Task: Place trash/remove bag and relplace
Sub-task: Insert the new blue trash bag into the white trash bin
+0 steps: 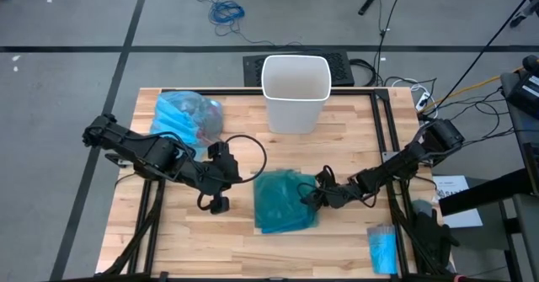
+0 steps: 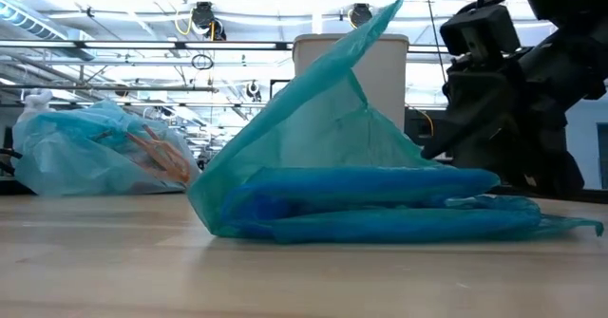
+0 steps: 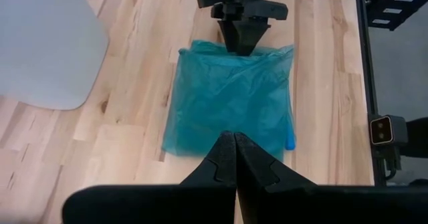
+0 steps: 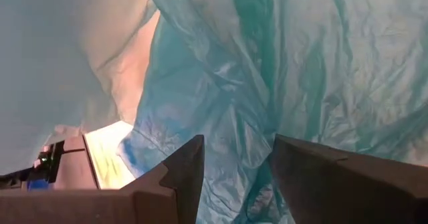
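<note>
The bag [image 1: 187, 118], a light sky-blue liner, sits bunched on the table's far left; brown trash scraps [image 2: 157, 154] show through it. A darker teal-green bag [image 1: 285, 199] lies folded at the table's middle. My right gripper [image 1: 320, 195] is at its right edge, part open around the plastic. My left gripper [image 1: 226, 181] hangs shut above the table to the teal bag's left, pointing toward it [image 3: 234, 138] and holding nothing. The white bin [image 1: 295, 93] stands at the far middle, with no liner in it. My right gripper has teal plastic bunched between its two fingers [image 4: 180, 167], at the bag's edge [image 3: 257, 52] nearest the table's right side. The fingers slant down from the right. One layer rises as a slack flap [image 2: 342, 90]. The rest stays folded on the table [image 2: 380, 214].
A small bright-blue roll [image 1: 383, 248] lies at the near right corner. Black frame rails [image 1: 383, 130] run along the table's sides. Cables lie past the far edge and at the right. Bare wood shows in front of the teal bag and between it and the bin.
</note>
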Tool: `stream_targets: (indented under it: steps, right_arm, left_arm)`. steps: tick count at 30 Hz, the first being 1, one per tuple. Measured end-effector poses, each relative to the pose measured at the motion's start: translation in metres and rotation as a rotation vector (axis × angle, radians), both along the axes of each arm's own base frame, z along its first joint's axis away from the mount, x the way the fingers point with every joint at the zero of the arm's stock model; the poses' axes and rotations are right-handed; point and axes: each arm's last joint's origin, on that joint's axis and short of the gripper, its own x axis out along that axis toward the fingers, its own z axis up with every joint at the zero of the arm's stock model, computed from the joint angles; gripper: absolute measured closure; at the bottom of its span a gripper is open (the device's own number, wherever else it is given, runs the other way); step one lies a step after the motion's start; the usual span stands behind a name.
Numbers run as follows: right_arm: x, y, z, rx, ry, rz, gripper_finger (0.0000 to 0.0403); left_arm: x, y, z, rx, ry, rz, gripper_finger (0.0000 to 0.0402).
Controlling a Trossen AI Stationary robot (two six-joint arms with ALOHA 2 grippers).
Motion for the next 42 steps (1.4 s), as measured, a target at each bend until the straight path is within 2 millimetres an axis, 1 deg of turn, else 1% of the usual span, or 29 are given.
stream_targets:
  steps: [3, 5, 8, 12, 13, 17, 19, 23, 27, 29, 31, 33, 36, 38, 40, 42]
  right_arm:
    - [0.001, -0.002, 0.001, 0.003, -0.007, -0.01, 0.0249]
    - [0.002, -0.003, 0.001, 0.003, -0.008, -0.014, 0.0262]
    - [0.002, -0.004, 0.001, 0.005, -0.012, -0.015, 0.03]
    - [0.004, -0.003, 0.003, -0.012, -0.035, 0.005, 0.0381]
    - [0.005, -0.002, 0.004, -0.016, -0.054, 0.014, 0.0391]
    - [0.011, 0.001, 0.016, -0.003, -0.185, 0.036, 0.0399]
    - [0.017, 0.003, 0.027, -0.007, -0.28, 0.054, 0.0401]
    - [0.034, 0.011, 0.059, -0.036, -0.455, 0.092, 0.0402]
    - [0.055, 0.019, 0.099, -0.099, -0.588, 0.163, 0.0403]
    - [0.065, 0.018, 0.119, -0.137, -0.64, 0.19, 0.0403]
    - [0.076, 0.014, 0.136, -0.19, -0.634, 0.205, 0.0403]
    - [0.086, 0.008, 0.148, -0.249, -0.572, 0.225, 0.0403]
    - [0.096, -0.004, 0.16, -0.32, -0.418, 0.231, 0.0403]
    - [0.099, -0.014, 0.164, -0.359, -0.337, 0.221, 0.0403]
    - [0.103, -0.022, 0.17, -0.389, -0.342, 0.209, 0.0403]
    - [0.107, -0.029, 0.179, -0.412, -0.395, 0.205, 0.0403]
  left_arm:
    - [0.0, 0.0, 0.0, 0.001, -0.001, 0.001, 0.0402]
    - [0.0, 0.0, 0.0, 0.0, -0.001, 0.002, 0.0402]
    - [0.0, 0.0, 0.0, 0.001, -0.001, 0.002, 0.0402]
    - [0.0, 0.0, 0.0, 0.001, -0.001, 0.002, 0.0402]
    - [0.0, 0.0, 0.0, 0.001, -0.001, 0.003, 0.0402]
    - [0.0, 0.0, 0.0, 0.001, -0.002, 0.003, 0.0402]
    - [0.0, 0.0, 0.0, 0.001, -0.002, 0.003, 0.0402]
    - [0.0, 0.0, 0.0, 0.0, -0.002, 0.003, 0.0402]
    - [0.0, 0.0, 0.0, -0.011, -0.001, -0.002, 0.0402]
    - [-0.001, 0.0, 0.001, -0.017, -0.004, -0.006, 0.0402]
    - [-0.002, 0.0, 0.004, -0.024, -0.02, -0.008, 0.0402]
    - [-0.001, 0.0, 0.006, -0.036, -0.049, -0.011, 0.0402]
    - [-0.001, 0.0, 0.01, -0.053, -0.076, -0.021, 0.0402]
    - [-0.001, -0.001, 0.011, -0.065, -0.083, -0.041, 0.0402]
    - [-0.002, -0.003, 0.01, -0.072, -0.075, -0.056, 0.0402]
    - [-0.003, -0.005, 0.01, -0.08, -0.074, -0.065, 0.0402]
